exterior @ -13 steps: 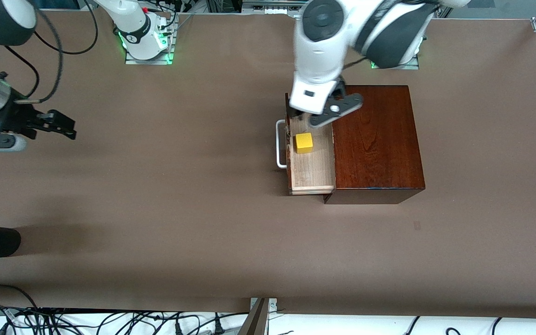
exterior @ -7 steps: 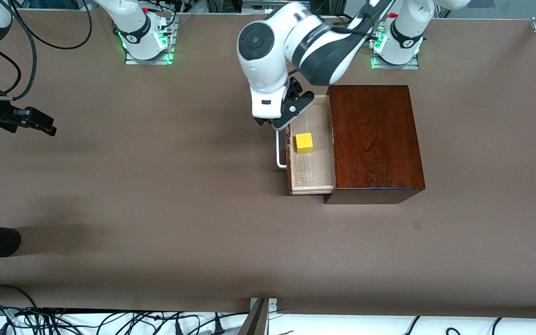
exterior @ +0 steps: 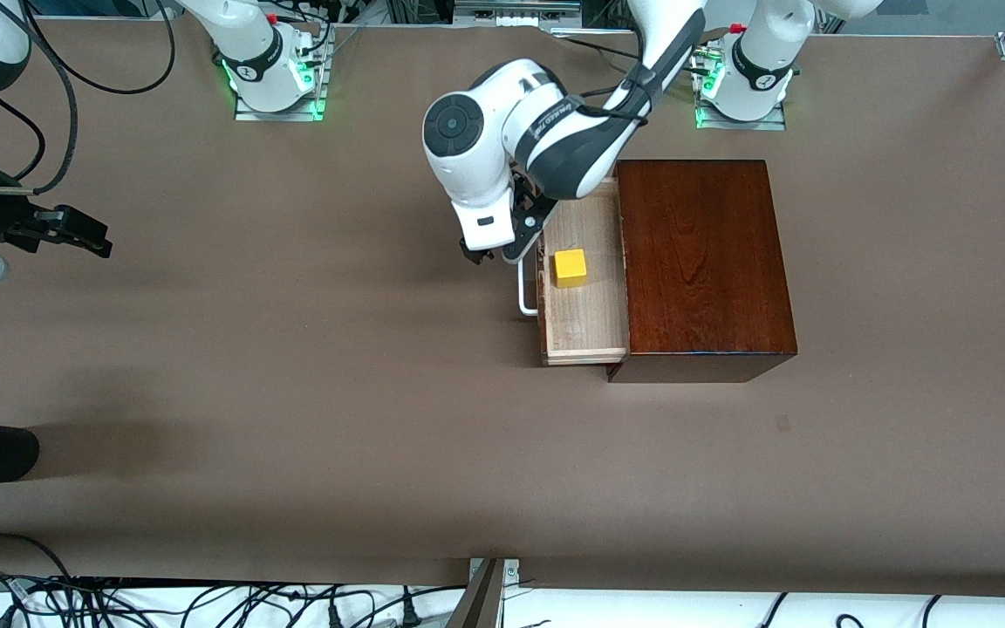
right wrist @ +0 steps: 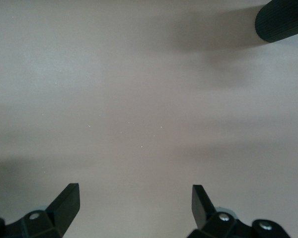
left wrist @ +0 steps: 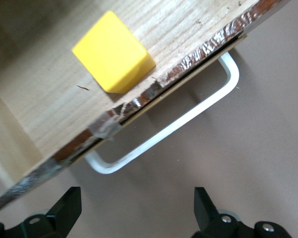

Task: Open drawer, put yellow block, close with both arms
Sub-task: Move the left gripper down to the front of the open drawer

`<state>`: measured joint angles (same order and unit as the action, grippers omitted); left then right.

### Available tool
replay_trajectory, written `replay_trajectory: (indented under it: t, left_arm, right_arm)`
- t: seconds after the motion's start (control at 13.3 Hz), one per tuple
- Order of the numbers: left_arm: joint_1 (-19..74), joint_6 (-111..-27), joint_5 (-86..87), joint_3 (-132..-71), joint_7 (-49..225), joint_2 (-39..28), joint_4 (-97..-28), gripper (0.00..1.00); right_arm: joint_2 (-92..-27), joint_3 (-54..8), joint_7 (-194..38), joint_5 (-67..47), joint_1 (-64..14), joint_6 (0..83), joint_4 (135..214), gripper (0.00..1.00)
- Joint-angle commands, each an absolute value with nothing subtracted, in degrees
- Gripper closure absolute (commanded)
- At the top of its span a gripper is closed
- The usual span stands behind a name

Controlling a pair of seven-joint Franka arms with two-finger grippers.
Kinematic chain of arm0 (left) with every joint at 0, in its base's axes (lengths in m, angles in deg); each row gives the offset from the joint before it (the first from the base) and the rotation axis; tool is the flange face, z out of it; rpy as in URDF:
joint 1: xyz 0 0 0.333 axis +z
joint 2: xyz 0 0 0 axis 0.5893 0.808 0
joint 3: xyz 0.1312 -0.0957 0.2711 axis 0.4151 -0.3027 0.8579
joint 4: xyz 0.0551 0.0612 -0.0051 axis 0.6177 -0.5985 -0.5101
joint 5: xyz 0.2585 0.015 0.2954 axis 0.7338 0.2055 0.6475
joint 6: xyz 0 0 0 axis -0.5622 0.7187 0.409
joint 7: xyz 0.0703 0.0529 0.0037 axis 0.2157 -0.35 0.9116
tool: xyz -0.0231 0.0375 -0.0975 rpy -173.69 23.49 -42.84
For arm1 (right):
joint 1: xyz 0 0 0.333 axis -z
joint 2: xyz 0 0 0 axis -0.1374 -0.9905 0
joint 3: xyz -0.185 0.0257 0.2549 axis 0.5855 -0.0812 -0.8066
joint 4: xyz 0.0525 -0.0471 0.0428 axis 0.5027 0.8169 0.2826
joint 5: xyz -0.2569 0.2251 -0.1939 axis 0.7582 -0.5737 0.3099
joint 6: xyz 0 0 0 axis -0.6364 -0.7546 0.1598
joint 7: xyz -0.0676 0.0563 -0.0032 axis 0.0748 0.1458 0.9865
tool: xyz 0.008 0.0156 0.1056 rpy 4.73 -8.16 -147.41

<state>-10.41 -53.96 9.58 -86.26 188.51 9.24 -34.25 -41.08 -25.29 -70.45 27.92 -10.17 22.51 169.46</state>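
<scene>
Drawer (exterior: 581, 305): pulled out, yellow block (exterior: 570, 268) inside. Left tool (exterior: 489, 255): fingers spread, empty, over white handle (exterior: 524, 283). Right tool (exterior: 75, 231): spread, empty, waiting over counter (exterior: 293, 392).

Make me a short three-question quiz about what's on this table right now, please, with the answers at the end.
1. True or false: the yellow block lies inside the open drawer.
2. Which gripper hangs over the table just in front of the drawer's white handle? A) left gripper B) right gripper
3. Fill in: both grippers are ____ and hold nothing.

Key: 1 true. 2 A; the right gripper waits over bare table at the right arm's end. 3 open.
</scene>
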Motion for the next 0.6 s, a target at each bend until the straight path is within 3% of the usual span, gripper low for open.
replay_trajectory:
  t: [0.0,0.37,0.45,0.52]
  left_arm:
    - [-11.4,-54.5,10.6,-85.2,191.4,12.3,-31.7,0.00]
    - [-11.4,-55.3,10.7,-82.3,190.4,14.3,-30.7,0.00]
    - [-11.3,-55.3,10.7,-82.3,189.2,14.3,-30.3,0.07]
    - [-11.3,-55.3,10.6,-82.3,188.4,14.2,-30.3,0.25]
  right_arm:
    - [-41.2,-25.4,-71.0,27.4,-10.0,23.3,170.1,0.00]
    - [-42.0,-24.8,-70.4,27.2,-10.0,23.8,170.0,0.00]
    - [-42.3,-24.8,-70.4,27.4,-10.0,23.8,170.0,0.00]
    - [-42.3,-24.8,-70.4,27.6,-10.1,23.7,170.0,0.00]
